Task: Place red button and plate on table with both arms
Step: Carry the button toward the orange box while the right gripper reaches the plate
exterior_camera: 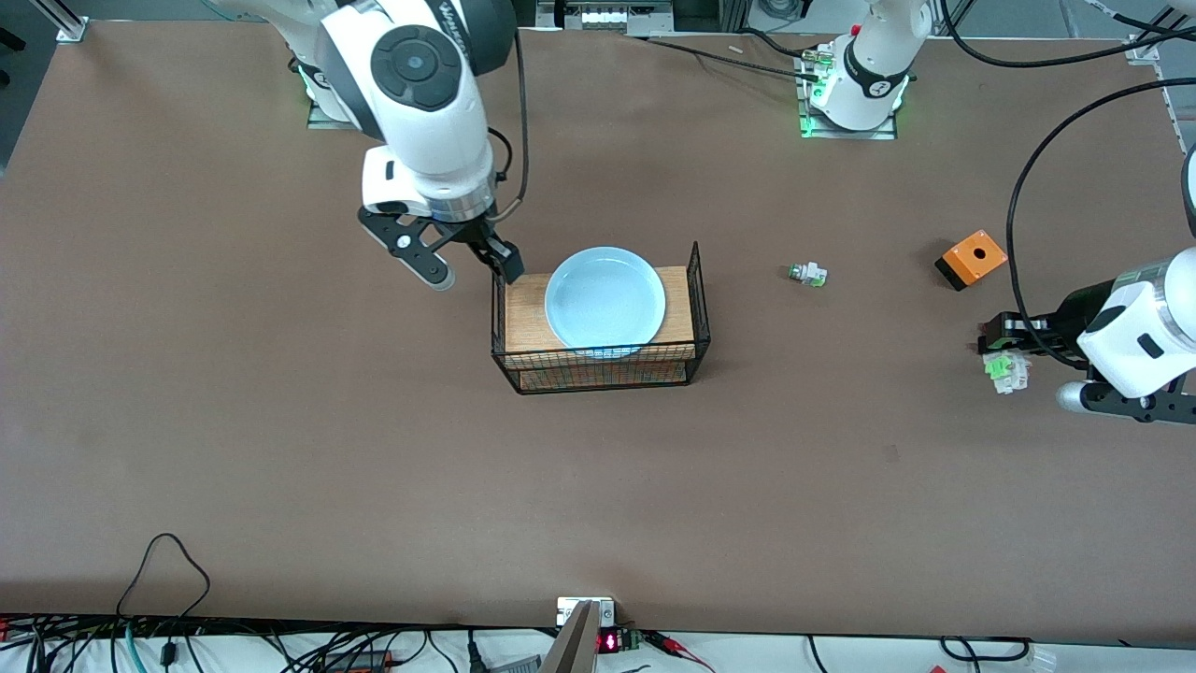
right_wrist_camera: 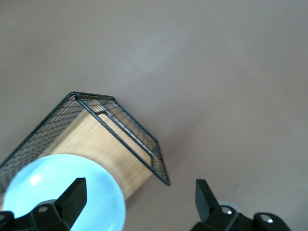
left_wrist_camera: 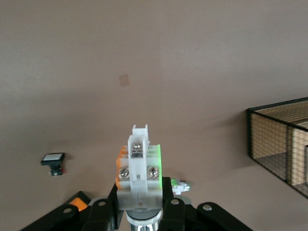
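The pale blue plate (exterior_camera: 605, 297) lies on the wooden top of a black wire rack (exterior_camera: 598, 360) mid-table. My right gripper (exterior_camera: 475, 271) is open at the rack's end toward the right arm, with one fingertip (exterior_camera: 510, 268) over the rack's corner. In the right wrist view its fingers straddle the plate's (right_wrist_camera: 38, 183) rim and the bare table (right_wrist_camera: 216, 72). My left gripper (exterior_camera: 1004, 348) is shut on the red button (exterior_camera: 1005, 371), high over the table (exterior_camera: 280, 449) at the left arm's end. Only the button's whitish body (left_wrist_camera: 139, 168) with its green bits shows; the cap is hidden between the fingers.
A white-green switch (exterior_camera: 808, 274) lies between the rack and an orange box (exterior_camera: 972, 259). A black switch with a white face (left_wrist_camera: 53, 161) lies on the table in the left wrist view, which also shows the rack (left_wrist_camera: 279, 139). Cables run along the front edge.
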`<move>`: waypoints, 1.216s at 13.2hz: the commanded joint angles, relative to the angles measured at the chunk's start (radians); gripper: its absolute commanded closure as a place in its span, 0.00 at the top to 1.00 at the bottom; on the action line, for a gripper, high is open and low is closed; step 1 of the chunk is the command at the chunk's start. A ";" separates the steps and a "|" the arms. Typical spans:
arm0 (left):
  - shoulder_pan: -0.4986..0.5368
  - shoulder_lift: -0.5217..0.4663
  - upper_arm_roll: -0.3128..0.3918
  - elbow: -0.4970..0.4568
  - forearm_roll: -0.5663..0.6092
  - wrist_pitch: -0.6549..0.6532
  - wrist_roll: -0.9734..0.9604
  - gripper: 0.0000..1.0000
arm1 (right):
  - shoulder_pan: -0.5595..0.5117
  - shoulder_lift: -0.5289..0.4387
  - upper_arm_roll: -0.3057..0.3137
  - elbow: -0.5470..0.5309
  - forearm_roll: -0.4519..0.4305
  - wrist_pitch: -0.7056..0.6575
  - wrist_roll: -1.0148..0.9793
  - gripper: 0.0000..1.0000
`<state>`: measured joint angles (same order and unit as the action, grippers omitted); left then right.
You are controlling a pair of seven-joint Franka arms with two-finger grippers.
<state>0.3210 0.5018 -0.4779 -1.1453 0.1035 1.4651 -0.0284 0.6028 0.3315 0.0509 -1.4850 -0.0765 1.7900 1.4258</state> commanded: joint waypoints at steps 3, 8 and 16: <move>-0.025 -0.164 0.062 -0.244 0.022 0.108 0.033 0.00 | 0.048 0.043 -0.008 0.003 -0.022 0.025 0.062 1.00; -0.260 -0.213 0.308 -0.327 -0.016 0.156 0.035 0.00 | 0.051 0.096 -0.008 0.005 -0.017 0.115 0.050 1.00; -0.352 -0.316 0.490 -0.596 -0.080 0.320 0.042 0.00 | 0.081 0.175 -0.008 0.006 -0.020 0.195 0.067 1.00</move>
<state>0.0114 0.2270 -0.0464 -1.6778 0.0505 1.7599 -0.0084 0.6568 0.4902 0.0503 -1.4859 -0.0819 1.9743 1.4624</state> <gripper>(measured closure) 0.661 0.000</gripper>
